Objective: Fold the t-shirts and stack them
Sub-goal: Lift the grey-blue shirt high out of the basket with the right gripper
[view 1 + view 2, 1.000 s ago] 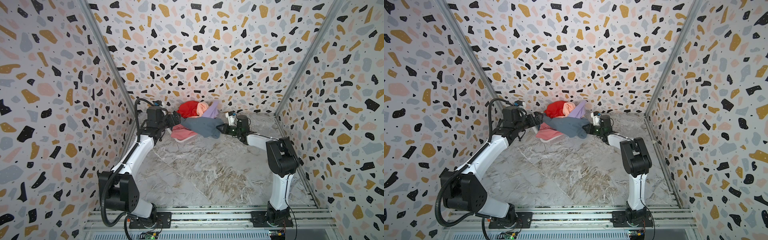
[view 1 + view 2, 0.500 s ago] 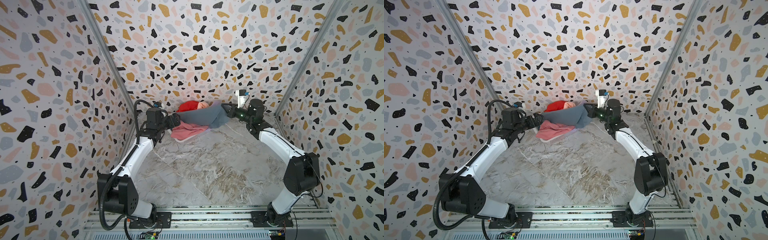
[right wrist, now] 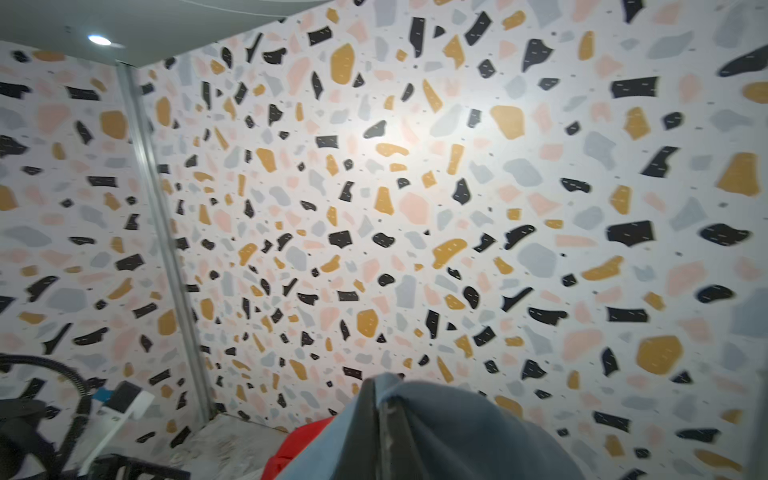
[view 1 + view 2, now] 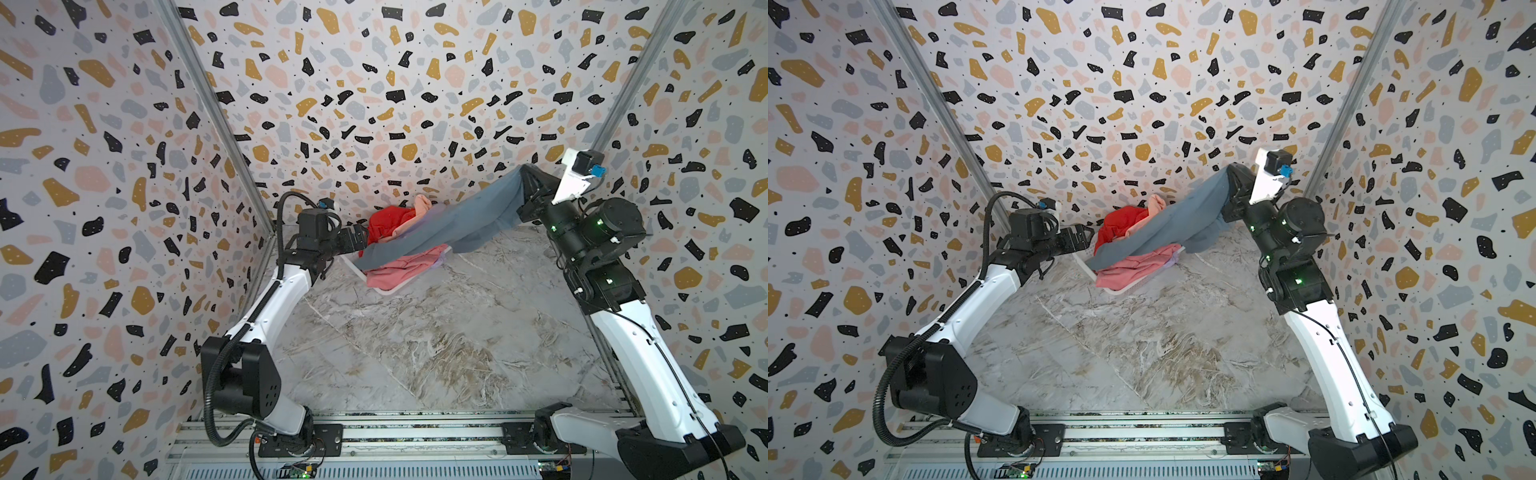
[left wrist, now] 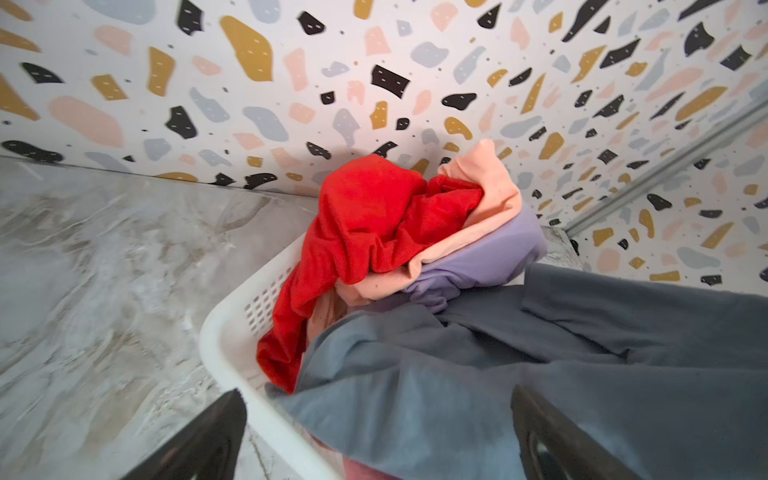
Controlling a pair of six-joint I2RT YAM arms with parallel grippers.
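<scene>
— One shirt out yet?
— Nearly: right jaws, clenched on the grey-blue shirt, have risen toward the desk's far right corner; its tail lies in the basket; left jaws gape.

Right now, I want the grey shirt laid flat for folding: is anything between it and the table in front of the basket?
Nothing visible does. The right gripper holds the grey shirt above the table; only its tail end lies on the pink shirt in the basket.
</scene>
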